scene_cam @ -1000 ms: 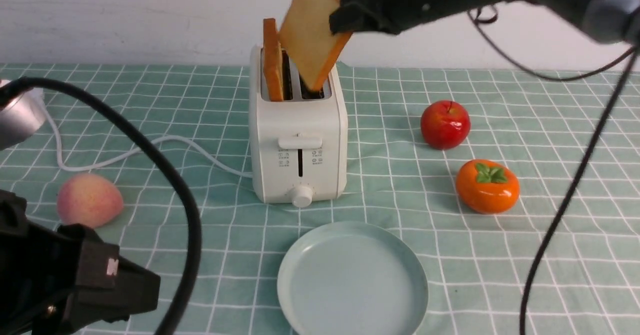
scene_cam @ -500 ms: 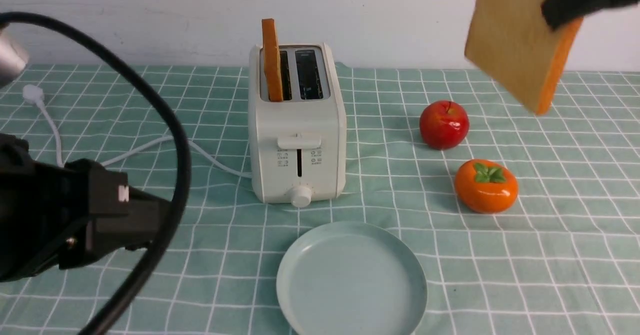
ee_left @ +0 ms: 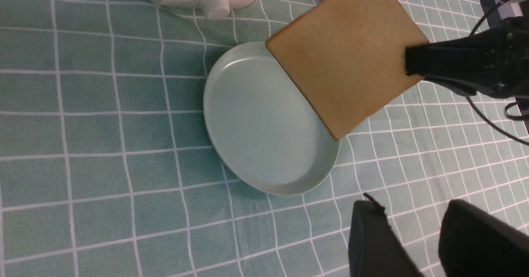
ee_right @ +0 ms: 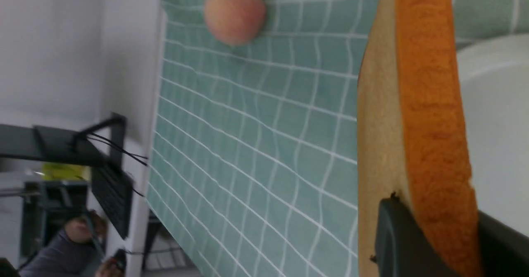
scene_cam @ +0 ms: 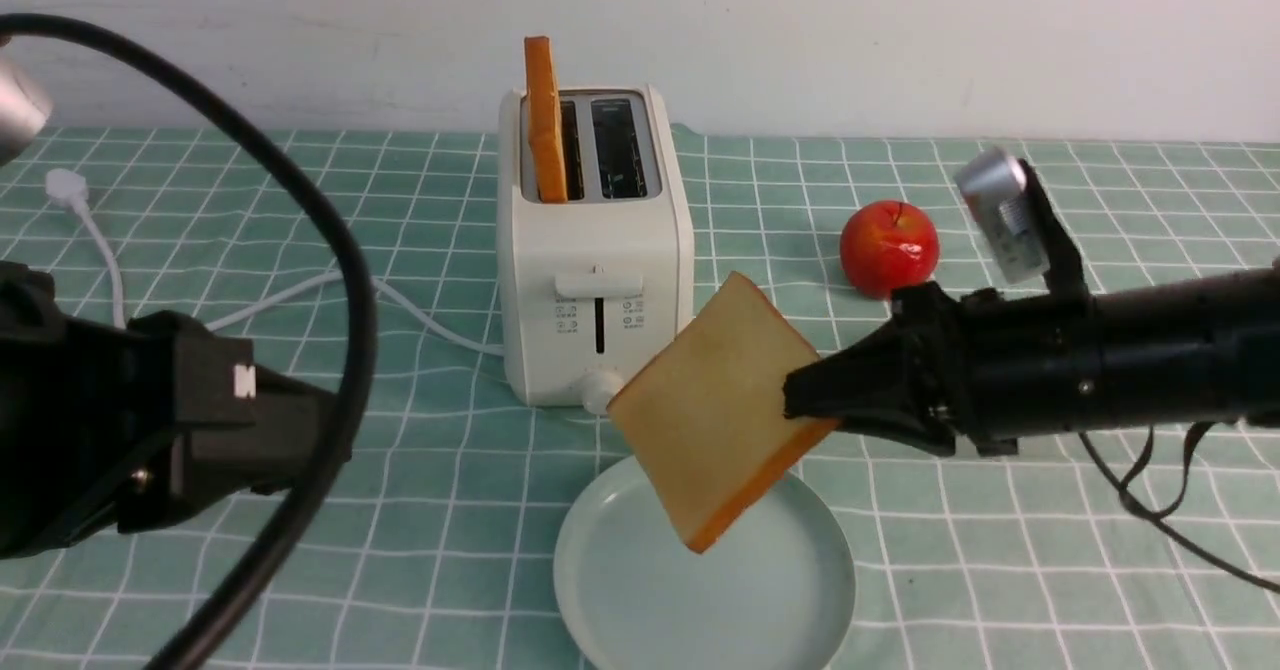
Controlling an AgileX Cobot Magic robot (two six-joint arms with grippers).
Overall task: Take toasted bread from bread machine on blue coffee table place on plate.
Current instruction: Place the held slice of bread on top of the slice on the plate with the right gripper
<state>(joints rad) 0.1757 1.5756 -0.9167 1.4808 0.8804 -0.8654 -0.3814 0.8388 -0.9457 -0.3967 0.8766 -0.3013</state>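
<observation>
Grid cloth (scene_cam: 1000,550): toasted bread (scene_cam: 710,410) gripped over plate (scene_cam: 640,600).

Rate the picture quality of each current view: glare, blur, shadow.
Front view: evenly lit and sharp, with a small glare spot on the apple and the near black cable soft. Left wrist view: a pale sheen on the plate, the held slice looking dull brown. Right wrist view: the peach is blurred, the grid lines bend.
</observation>
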